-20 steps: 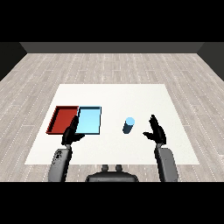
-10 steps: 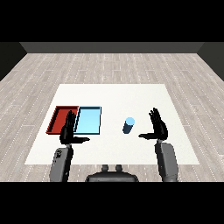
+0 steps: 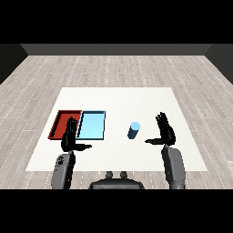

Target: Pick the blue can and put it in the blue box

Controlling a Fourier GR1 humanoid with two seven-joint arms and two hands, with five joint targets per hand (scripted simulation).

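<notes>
The blue can (image 3: 134, 130) stands upright on the white table (image 3: 118, 100), right of centre. My right hand (image 3: 165, 131) is open to the can's right, fingers straight and thumb pointing toward it, with a gap between them. The light blue tray (image 3: 92, 125) lies left of the can with nothing in it. My left hand (image 3: 70, 136) is open, its fingers over the near edge of the red tray (image 3: 64, 123) and the blue tray's near left corner.
The red tray lies flush against the blue tray's left side. Bare white table stretches behind the can and trays. Grey wooden floor surrounds the table.
My right hand has edged a little away from the can. The left hand has shifted slightly left; the can has not moved.
</notes>
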